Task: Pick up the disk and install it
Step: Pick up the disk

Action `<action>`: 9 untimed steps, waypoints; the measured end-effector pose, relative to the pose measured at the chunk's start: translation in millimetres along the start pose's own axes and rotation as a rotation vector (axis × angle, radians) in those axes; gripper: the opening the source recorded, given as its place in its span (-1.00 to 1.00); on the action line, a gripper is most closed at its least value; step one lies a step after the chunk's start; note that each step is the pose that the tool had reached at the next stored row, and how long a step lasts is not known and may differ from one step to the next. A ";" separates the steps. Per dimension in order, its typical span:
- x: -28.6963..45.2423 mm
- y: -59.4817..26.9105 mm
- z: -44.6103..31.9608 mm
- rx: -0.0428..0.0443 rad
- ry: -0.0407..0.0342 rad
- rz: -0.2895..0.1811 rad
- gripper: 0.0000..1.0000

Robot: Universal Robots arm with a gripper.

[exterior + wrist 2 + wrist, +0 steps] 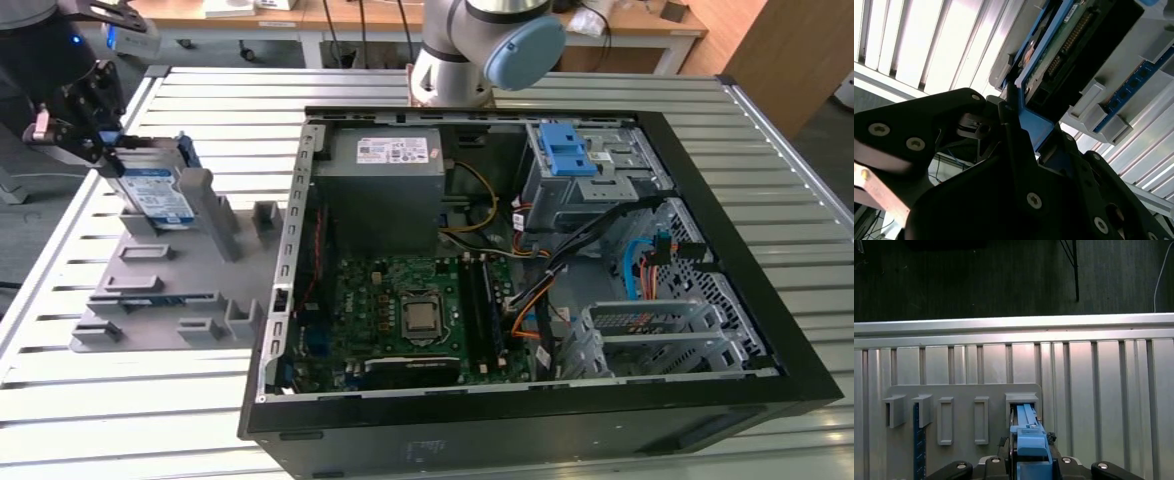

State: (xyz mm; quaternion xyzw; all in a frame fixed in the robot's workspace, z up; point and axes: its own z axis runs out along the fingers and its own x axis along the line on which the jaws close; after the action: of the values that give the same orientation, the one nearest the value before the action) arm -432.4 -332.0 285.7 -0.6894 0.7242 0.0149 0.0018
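While the disk (154, 195) stands on edge in the rack (147, 310), at the exterior view's left of the case (534, 420), the gripper (107, 150) clamps its top. Second wrist view: fingers (1010, 107) pinch the blue carrier (1036, 127), apparently sparing the board (1074, 35). First wrist view: slot (1021, 399) holds it upright for that grip.

i count one disk (150, 192), one tool (110, 152) on one arm (467, 60), one grey holder plate (160, 295), one open computer case (534, 420) on one table (761, 130), and one grey power box (387, 175) inside that case. on the plate, in the first wrist view, i count five raised slots (981, 421).
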 end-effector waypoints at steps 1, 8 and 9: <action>0.0 0.0 0.0 0.0001 0.0000 0.000 -0.26; 0.9 -0.1 -0.1 -0.0004 0.0004 -0.017 -0.26; 1.1 -0.1 -0.1 -0.0004 0.0004 -0.020 -0.26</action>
State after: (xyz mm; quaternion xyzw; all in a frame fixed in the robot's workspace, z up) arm -432.3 -333.1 285.7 -0.6967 0.7172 0.0149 0.0016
